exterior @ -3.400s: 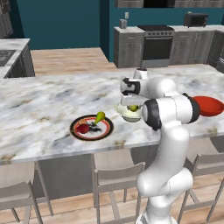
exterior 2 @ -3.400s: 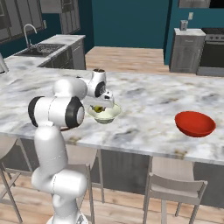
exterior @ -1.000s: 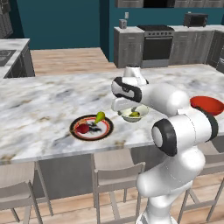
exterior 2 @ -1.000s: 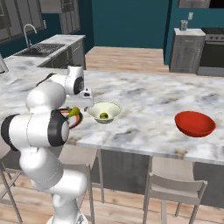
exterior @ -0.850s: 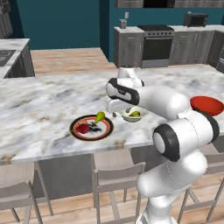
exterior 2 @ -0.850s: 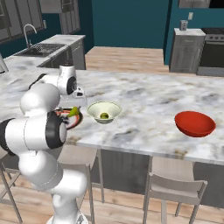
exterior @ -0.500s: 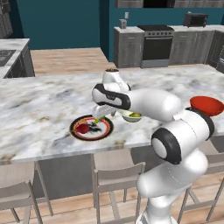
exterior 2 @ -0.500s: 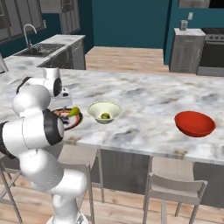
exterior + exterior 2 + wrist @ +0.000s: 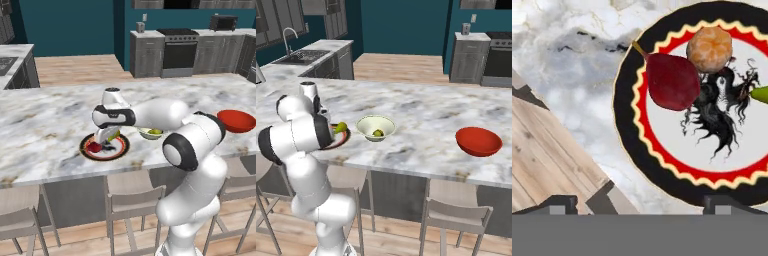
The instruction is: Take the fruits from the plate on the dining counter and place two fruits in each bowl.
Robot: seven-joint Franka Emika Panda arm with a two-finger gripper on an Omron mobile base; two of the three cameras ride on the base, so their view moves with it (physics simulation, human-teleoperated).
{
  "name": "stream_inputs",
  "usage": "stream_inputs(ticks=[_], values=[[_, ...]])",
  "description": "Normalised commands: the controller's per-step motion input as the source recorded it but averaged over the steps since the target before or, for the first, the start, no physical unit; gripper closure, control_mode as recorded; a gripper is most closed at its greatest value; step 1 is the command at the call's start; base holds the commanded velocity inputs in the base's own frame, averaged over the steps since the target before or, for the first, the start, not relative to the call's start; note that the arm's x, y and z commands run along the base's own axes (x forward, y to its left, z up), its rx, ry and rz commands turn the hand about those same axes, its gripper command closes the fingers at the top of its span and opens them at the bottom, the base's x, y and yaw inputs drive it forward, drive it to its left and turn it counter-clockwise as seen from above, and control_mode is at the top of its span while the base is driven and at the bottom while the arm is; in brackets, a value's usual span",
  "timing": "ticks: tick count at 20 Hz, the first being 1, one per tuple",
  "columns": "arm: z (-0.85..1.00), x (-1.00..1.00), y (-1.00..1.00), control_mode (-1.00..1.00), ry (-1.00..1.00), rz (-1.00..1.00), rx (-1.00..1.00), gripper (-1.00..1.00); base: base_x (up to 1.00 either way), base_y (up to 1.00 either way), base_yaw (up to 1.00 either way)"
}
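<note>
The black-rimmed plate [image 9: 625, 125] lies on the marble dining counter [image 9: 45, 117]. On it are the dark red fruit [image 9: 671, 81], the tan-orange fruit [image 9: 709, 49] and the tip of the green pear [image 9: 760, 94]. My gripper [image 9: 642, 205] hovers open over the plate's near rim, with nothing between its fingers. From the left base, the gripper [image 9: 102, 142] hangs just above the plate [image 9: 120, 150], between the dark red fruit [image 9: 93, 147] and the pear [image 9: 114, 134]. The cream-white bowl [image 9: 146, 134] holds the small yellow-green fruit [image 9: 156, 132]. The red bowl [image 9: 236, 120] stands far right.
Stools [image 9: 131, 196] stand along the counter's near side. The counter's edge and wood floor [image 9: 547, 145] show just left of the plate in the hand view. In the right base view the cream bowl [image 9: 367, 124] and red bowl [image 9: 478, 141] sit right of my arm.
My arm has swung left from above the cream-white bowl to above the plate, gripper open. The yellow-green fruit has gone from my gripper into the cream bowl; the other fruits have not moved.
</note>
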Motion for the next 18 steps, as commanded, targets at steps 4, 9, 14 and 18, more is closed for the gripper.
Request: stream_inputs(ticks=[4,9,14,18], values=[[-0.40,0.44,0.55,-1.00,0.00,0.07,0.00,-1.00,0.00,0.00,0.00],[-0.11,0.62,0.21,-1.00,0.00,0.00,0.00,-1.00,0.00,0.00,0.00],[-0.21,0.51,0.17,-1.00,0.00,0.00,0.00,-1.00,0.00,0.00,0.00],[-0.42,0.33,0.12,-1.00,0.00,0.00,0.00,-1.00,0.00,0.00,0.00]])
